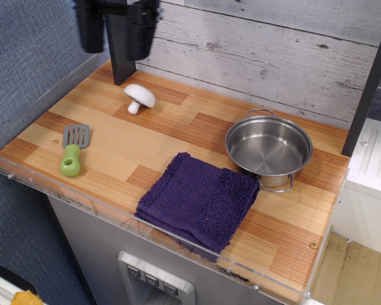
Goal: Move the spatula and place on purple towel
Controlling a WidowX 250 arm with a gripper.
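The spatula (73, 150) lies at the frame's left on the worktop (178, 133), well apart from the purple towel (199, 202) at lower centre. A white mushroom (138, 97) sits beyond, and the steel pot (268, 149) beside the towel holds nothing. At upper left the gripper (116, 28) hangs blurred, fingers (89, 28) seemingly parted and holding nothing.

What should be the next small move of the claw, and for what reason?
Probably lower the claw forward and down toward the spatula. The claw hangs open and empty high above the back left corner, while the spatula lies untouched near the front left edge, well apart from the purple towel.
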